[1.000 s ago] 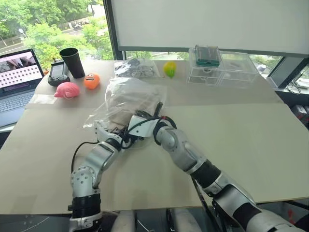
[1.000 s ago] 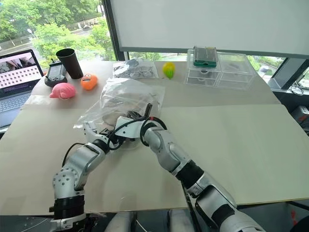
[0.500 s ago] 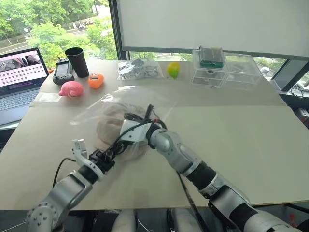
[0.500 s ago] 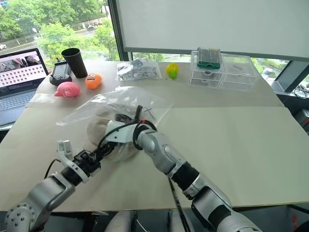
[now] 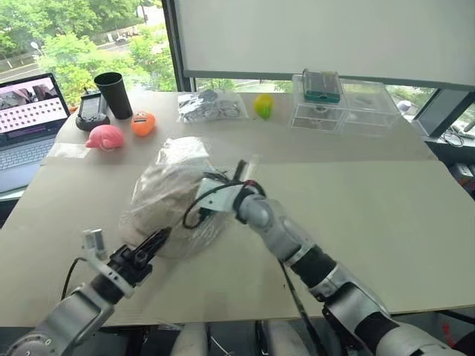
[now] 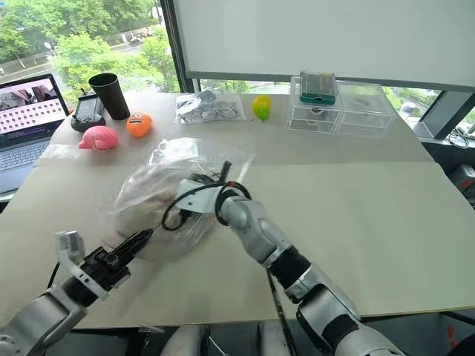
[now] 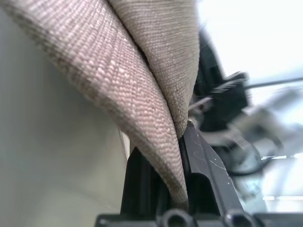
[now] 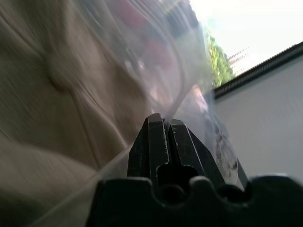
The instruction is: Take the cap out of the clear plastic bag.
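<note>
Beige cap (image 7: 142, 71) pinched in left claw (image 7: 182, 137); right claw (image 8: 163, 127) clamps clear plastic bag (image 8: 189, 85).

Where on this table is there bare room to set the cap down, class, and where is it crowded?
Bare: the wide table stretch to the right of the right gripper and clear plastic bag, in front of the clear drawer box. Crowded: the far left corner, with pink toy, orange toy, black cup and laptop.

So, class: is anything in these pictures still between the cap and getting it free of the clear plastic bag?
Yes, the bag itself. The clear plastic bag still wraps the cap; the right gripper pinches the plastic, the left gripper pinches the cap's fabric edge.
</note>
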You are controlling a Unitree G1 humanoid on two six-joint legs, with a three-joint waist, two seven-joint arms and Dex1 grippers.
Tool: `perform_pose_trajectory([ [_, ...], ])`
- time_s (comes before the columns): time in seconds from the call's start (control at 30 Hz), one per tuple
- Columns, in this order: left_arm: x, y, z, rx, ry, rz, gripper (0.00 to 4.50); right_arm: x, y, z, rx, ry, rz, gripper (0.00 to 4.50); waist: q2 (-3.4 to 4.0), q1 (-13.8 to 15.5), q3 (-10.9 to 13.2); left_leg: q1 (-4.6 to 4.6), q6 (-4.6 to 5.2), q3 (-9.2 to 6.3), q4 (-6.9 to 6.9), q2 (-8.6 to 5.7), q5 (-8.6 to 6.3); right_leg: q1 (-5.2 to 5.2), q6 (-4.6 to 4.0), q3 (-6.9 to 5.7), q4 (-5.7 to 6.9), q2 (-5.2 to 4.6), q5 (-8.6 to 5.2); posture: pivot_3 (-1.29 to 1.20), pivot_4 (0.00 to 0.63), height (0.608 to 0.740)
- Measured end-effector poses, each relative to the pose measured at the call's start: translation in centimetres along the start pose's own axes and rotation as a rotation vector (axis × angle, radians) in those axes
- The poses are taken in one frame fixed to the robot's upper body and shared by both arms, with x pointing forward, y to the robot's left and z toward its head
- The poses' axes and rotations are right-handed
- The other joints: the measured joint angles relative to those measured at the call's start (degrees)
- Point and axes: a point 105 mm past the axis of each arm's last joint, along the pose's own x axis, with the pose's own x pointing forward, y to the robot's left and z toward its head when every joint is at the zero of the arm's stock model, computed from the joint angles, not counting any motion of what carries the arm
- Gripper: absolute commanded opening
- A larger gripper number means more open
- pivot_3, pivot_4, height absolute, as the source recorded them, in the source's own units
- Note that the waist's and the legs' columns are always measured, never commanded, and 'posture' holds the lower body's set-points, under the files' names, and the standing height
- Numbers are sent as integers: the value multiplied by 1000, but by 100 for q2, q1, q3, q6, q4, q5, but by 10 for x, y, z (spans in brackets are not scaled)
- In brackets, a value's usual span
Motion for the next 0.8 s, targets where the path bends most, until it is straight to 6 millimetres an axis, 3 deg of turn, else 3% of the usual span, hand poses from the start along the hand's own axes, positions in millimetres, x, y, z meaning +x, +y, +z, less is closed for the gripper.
perform_pose_trajectory([
  [0.27, -10, -12, -9, 39, 46, -50, 15, 15, -12, 4, -45, -27, 13, 0, 2, -37, 1, 0, 0, 1, -6, 2, 0, -1, 1, 1, -1, 1, 8, 0, 150, 740],
  [0.8, -30, -28, -36, 267, 348, -143, 15, 23, -5, 1, -2, -23, 31, 0, 5, -133, 4, 3, 1, -2, -25, 35, 0, -13, -21, -12, 7, 35, -3, 0, 150, 740],
])
